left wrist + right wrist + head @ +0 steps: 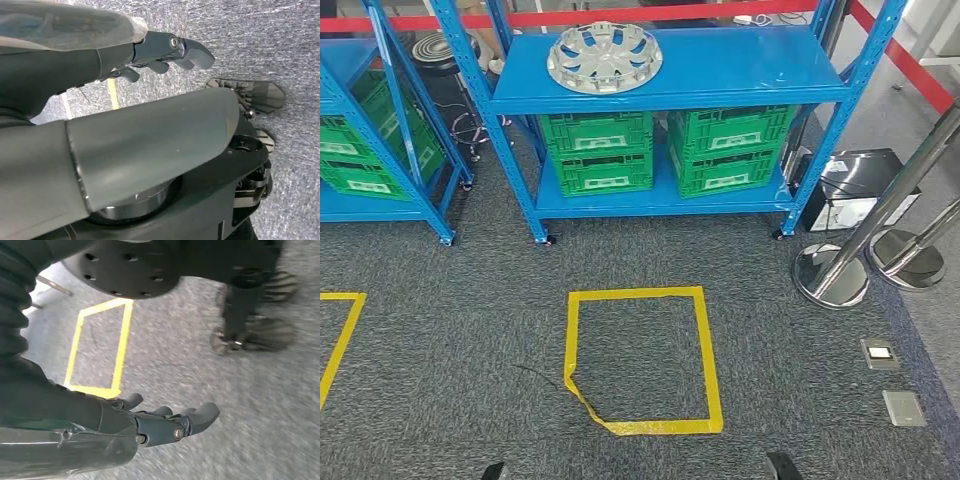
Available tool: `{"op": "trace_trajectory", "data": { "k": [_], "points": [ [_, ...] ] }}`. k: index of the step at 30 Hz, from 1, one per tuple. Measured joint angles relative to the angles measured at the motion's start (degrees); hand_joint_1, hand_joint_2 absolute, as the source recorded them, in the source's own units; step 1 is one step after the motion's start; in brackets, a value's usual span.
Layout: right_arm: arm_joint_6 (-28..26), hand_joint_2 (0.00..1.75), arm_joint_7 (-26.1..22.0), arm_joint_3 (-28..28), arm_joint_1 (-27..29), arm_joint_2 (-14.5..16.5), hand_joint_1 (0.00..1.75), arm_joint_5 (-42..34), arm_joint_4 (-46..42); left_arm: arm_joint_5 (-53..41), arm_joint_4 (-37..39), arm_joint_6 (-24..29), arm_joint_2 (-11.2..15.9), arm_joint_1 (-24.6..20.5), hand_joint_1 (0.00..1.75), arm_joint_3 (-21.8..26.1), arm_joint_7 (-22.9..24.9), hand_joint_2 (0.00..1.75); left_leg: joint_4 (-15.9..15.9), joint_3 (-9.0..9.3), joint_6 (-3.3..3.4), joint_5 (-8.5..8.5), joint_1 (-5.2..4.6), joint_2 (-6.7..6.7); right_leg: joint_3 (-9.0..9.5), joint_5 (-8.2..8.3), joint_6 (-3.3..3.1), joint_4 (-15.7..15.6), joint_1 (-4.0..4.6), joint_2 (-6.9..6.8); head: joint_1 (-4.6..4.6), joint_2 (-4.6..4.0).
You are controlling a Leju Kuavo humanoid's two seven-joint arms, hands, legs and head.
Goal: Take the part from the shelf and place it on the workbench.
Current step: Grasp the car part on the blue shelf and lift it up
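Observation:
The part, a silver wheel cover (604, 57), lies flat on the top board of the blue shelf (743, 70) straight ahead in the head view. My arms hang low over the grey carpet. The left wrist view shows my left hand (166, 52) with its fingers stretched out and nothing in them. My right hand (170, 422) is stretched out the same way in the right wrist view and holds nothing. Both hands are far from the wheel cover.
Green crates (598, 150) (727, 148) fill the lower board. A second blue shelf (365, 150) with green crates stands at left. A yellow tape square (641, 360) marks the carpet before the shelf. Chrome stanchion bases (833, 275), a black box (852, 185) and floor sockets (880, 352) lie at right.

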Motion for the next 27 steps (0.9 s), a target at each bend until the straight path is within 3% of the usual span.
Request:
{"op": "trace_trajectory", "data": {
  "k": [5, 15, 26, 27],
  "points": [
    [-0.8, 1.75, -0.4, 1.8, -4.4, -0.8, 0.0, -1.1, 0.1, 2.0, 0.2, 0.0, 0.3, -0.8, 0.0, -2.5, 0.1, 0.0, 0.0, -0.04, 0.02, 0.09, 0.0, -0.02, 0.02, 0.1, 0.02, 0.0, 0.0, -0.03, 0.0, 0.0],
    [-2.7, 1.75, -5.2, 7.3, -22.1, -2.2, 0.0, -2.4, -1.9, 7.4, 1.3, 0.3, 0.7, -3.4, 0.0, -11.0, 0.9, 0.0, 0.0, -0.14, 0.04, 0.48, 0.0, -0.01, -0.09, 0.48, 0.07, 0.0, 0.01, -0.04, 0.0, 0.0],
    [-6.5, 1.75, -9.6, 8.9, -37.5, -2.5, 0.0, 6.0, -12.4, 12.4, 2.5, 1.2, 0.7, -5.3, 0.0, -18.4, 1.3, 0.0, 0.0, -0.15, 0.01, 0.63, 0.0, -0.01, -0.13, 0.6, 0.03, 0.0, 0.01, -0.06, 0.0, 0.0],
    [-6.7, 1.75, -9.9, 8.9, -38.5, -2.5, 0.0, 7.0, -13.2, 12.8, 2.6, 1.3, 0.8, -5.4, 0.0, -19.0, 1.4, 0.44, 0.0, -0.15, 0.01, 0.64, 0.0, -0.01, -0.14, 0.6, 0.03, 0.0, 0.01, -0.06, 0.0, 0.0]
  ]
}}
